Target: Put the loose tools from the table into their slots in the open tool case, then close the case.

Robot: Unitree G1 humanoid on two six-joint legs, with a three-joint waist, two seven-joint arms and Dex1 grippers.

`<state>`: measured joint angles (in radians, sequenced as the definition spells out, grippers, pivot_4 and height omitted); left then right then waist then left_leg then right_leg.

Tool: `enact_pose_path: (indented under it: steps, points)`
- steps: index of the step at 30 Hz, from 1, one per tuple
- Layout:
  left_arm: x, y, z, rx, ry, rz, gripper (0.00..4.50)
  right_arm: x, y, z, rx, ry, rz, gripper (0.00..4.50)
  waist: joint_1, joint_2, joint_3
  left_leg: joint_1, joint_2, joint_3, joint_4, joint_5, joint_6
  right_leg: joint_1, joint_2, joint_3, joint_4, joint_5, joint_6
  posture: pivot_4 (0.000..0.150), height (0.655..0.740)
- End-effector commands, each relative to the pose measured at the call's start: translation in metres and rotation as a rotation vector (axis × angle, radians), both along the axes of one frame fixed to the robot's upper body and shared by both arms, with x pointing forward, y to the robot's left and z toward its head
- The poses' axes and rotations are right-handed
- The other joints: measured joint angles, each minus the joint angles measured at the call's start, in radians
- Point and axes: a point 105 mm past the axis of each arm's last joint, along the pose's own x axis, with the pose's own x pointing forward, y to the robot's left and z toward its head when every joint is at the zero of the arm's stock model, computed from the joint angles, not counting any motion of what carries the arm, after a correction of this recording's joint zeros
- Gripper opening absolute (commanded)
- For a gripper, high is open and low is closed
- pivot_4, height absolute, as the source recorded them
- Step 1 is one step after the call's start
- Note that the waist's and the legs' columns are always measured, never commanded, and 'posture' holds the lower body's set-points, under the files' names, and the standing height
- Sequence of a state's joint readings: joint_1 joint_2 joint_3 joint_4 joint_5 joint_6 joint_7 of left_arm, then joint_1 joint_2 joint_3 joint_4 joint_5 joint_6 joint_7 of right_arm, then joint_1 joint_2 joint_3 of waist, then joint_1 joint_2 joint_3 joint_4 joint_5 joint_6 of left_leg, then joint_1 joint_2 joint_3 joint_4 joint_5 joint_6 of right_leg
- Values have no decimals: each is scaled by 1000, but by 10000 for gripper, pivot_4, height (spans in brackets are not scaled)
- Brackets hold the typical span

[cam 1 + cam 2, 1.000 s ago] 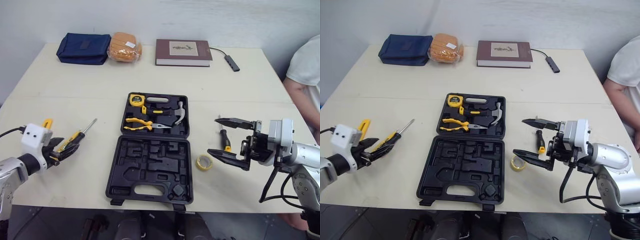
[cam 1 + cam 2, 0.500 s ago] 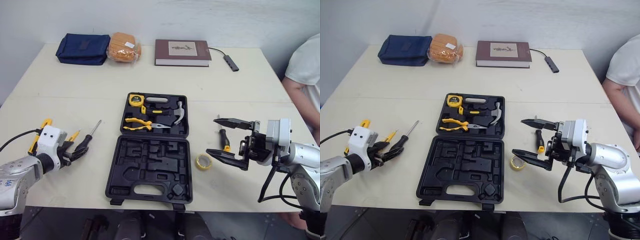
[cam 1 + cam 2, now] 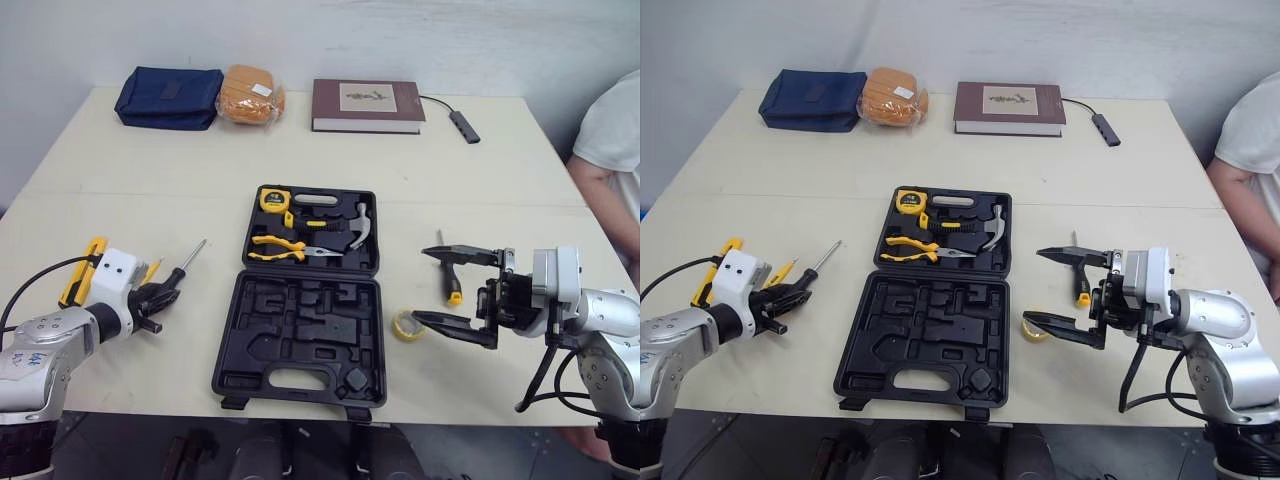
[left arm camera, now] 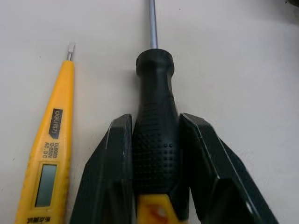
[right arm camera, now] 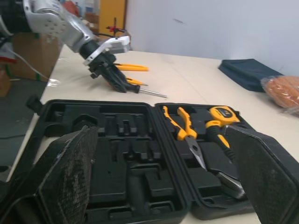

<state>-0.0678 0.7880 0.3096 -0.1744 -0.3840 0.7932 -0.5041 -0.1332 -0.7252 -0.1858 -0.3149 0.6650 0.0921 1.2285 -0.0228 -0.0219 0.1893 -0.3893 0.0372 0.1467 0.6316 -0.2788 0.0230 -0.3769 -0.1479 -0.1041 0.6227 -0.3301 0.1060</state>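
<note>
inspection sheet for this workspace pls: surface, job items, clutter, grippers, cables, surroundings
Surface: pale table, dry.
Job's things: tool case open, holding tape measure, pliers and hammer. Loose on its left: black-handled screwdriver, yellow tester pen, yellow-handled tool. Loose on its right: small screwdriver, tape roll.
Clutter: blue pouch, orange packet and book at the far edge.
Grippers: left gripper, jaws closed on the black-handled screwdriver's handle; right gripper, jaws wide open, holding nothing.
Cables: hub with cable beside the book.
Surroundings: person at right; wall behind.
</note>
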Motion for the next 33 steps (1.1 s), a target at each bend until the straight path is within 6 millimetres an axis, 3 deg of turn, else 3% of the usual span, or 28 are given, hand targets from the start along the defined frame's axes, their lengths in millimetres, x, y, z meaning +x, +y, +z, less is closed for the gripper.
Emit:
enact_pose_path:
  steps: [1,6,8,10,15,17,22,33]
  points:
    - [1,-2,-5,-6,-7,-7,8433,-3,0,6,5,-46,10,45000,0,0,0,0,0,0,0,0,0,0,0,0,0,0,0,1500,7400]
    - [10,-19,60,-9,-291,-192,8433,-2,-13,7,-14,-65,-63,45000,14,-1,1,-1,0,0,0,1,-1,0,0,-1,0,0,0,1500,7400]
    - [4,-45,84,15,-361,-408,8433,-1,-20,7,-28,-55,-89,45000,21,-1,1,-1,0,0,0,1,-1,-1,0,-1,0,0,0,1500,7400]
    - [0,-61,93,27,-383,-531,8433,-1,-23,4,-59,-55,-98,45000,23,-1,1,-2,0,0,1,1,-1,-1,0,-1,-1,0,0,1500,7400]
    - [-9,-102,96,172,-334,-899,8433,1,-30,0,-86,-53,-121,45000,22,-1,1,-1,-1,1,0,1,-1,0,1,-3,-1,0,0,1500,7400]
    - [-2,-122,95,258,-309,-1014,8433,1,-32,-4,-92,-45,-124,45000,23,-1,1,-1,-1,1,1,3,3,0,2,-5,-1,0,0,1500,7400]
    - [11,-148,87,441,-253,-1168,8433,-3,-34,-11,-103,-18,-118,45000,22,-1,1,-1,-2,2,2,4,5,0,8,-6,0,1,2,1500,7400]
    - [28,-160,71,581,-160,-1205,8433,-13,-34,-19,-105,5,-129,45000,23,-1,1,-4,4,3,15,1,7,0,14,-4,3,1,2,1500,7400]
